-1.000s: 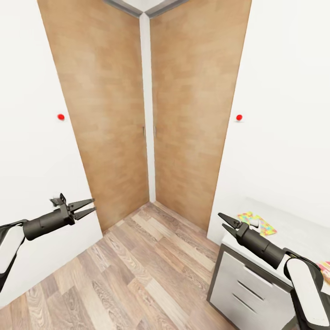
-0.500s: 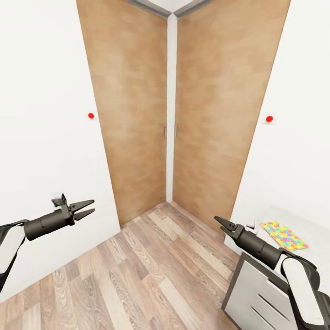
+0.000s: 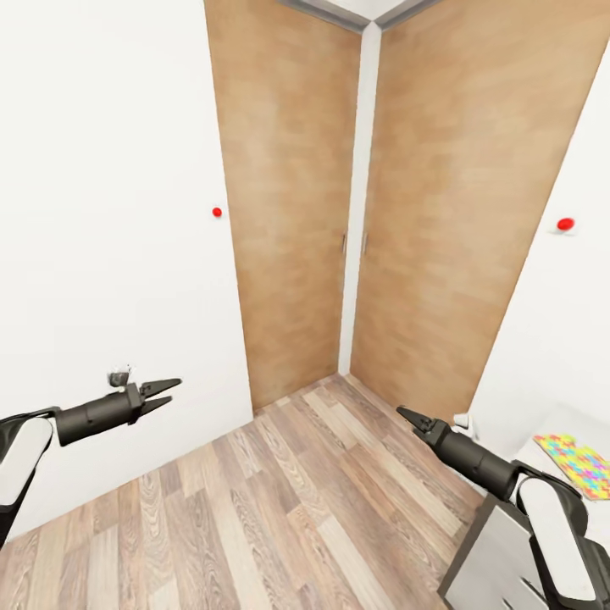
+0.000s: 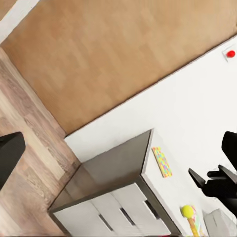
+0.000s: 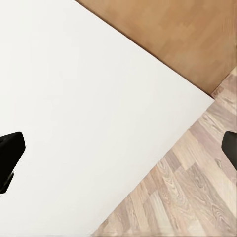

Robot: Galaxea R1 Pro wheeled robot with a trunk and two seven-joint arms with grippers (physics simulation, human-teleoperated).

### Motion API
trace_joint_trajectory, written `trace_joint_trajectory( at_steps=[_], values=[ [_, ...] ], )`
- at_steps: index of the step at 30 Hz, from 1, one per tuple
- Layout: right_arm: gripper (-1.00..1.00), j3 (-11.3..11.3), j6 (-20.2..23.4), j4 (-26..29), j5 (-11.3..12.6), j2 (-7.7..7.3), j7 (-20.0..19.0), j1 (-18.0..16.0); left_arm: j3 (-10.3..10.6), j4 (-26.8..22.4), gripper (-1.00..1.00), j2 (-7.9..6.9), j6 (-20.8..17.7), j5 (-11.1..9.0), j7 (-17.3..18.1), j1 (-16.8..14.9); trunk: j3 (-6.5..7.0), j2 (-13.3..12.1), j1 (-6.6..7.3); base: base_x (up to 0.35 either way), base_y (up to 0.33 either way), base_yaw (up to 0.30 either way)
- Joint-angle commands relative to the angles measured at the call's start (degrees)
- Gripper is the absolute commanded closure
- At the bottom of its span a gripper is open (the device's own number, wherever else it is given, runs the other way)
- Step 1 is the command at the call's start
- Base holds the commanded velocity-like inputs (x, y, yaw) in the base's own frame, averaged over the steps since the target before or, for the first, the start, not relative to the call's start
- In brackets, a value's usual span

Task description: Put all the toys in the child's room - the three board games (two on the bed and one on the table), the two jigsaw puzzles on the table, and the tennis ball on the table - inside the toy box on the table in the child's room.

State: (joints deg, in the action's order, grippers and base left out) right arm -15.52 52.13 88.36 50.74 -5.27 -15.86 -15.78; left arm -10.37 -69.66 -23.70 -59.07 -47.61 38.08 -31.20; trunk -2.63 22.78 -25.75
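Observation:
A jigsaw puzzle lies on the pale table at the head view's lower right corner. The left wrist view shows the same table with its drawer unit, the jigsaw puzzle on top, and the tennis ball farther along beside something colourful. My left gripper hangs open and empty over the floor by the white wall. Near the table's end, my right gripper is also open and empty, well short of the puzzle. The bed is out of view.
Two tall wooden wardrobe doors meet in the corner ahead. White walls on each side carry a red round button and another. Wood-plank floor stretches between the arms.
The whole view has swung left, so the wardrobe, wall buttons and table slid rightward in the picture. Both arms keep about the same pose, still holding nothing.

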Motion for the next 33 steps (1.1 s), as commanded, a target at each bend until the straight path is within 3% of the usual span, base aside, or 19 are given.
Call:
trace_joint_trajectory(
  at_steps=[1,7,11,15,24,26,29,33],
  values=[
    [-1.00,0.1,0.2,-0.4,-0.2,-0.02,0.2,0.0,0.0,0.0,-1.00,0.06,-0.3,0.3,-0.8,-0.1,-0.13,0.1,-0.04,0.000,0.000,0.290],
    [-1.00,2.6,-0.6,-2.2,-0.3,-0.06,3.2,0.0,1.2,0.1,-1.00,0.20,-0.2,0.7,-9.7,-0.1,-0.13,0.1,-0.04,0.000,0.000,0.290],
    [-1.00,4.9,-3.1,-4.8,-0.8,-0.04,5.4,-0.1,4.4,1.7,-1.00,1.21,0.9,0.9,-16.5,-0.1,-0.13,0.1,-0.04,0.000,0.000,0.290],
    [-1.00,6.0,-4.8,-7.9,-2.1,-0.07,7.9,-0.6,6.6,3.3,-1.00,2.01,2.5,1.0,-19.7,-0.1,-0.13,0.1,-0.04,0.000,0.000,0.290],
    [-1.00,9.0,-7.0,-16.1,-9.4,0.51,14.2,-1.6,15.1,12.1,-1.00,3.67,10.8,1.2,-28.8,-0.1,-0.13,0.1,-0.04,0.000,0.000,0.290],
    [-1.00,9.2,-8.5,-16.9,-12.5,0.55,15.7,-1.5,18.9,16.0,-1.00,4.24,14.6,1.7,-31.8,-0.1,-0.13,0.1,-0.04,0.000,0.000,0.290],
    [-1.00,9.3,-9.8,-17.9,-14.8,0.58,17.0,-1.2,21.4,19.2,-1.00,4.87,18.2,2.3,-33.9,-0.2,-0.13,0.1,-0.04,0.000,0.000,0.290],
    [-1.00,9.4,-14.0,-24.1,-17.9,1.15,18.6,-0.9,24.4,26.7,-1.00,7.03,26.3,4.5,-37.0,-0.3,-0.13,0.1,-0.04,0.000,0.000,0.290]
  ],
)
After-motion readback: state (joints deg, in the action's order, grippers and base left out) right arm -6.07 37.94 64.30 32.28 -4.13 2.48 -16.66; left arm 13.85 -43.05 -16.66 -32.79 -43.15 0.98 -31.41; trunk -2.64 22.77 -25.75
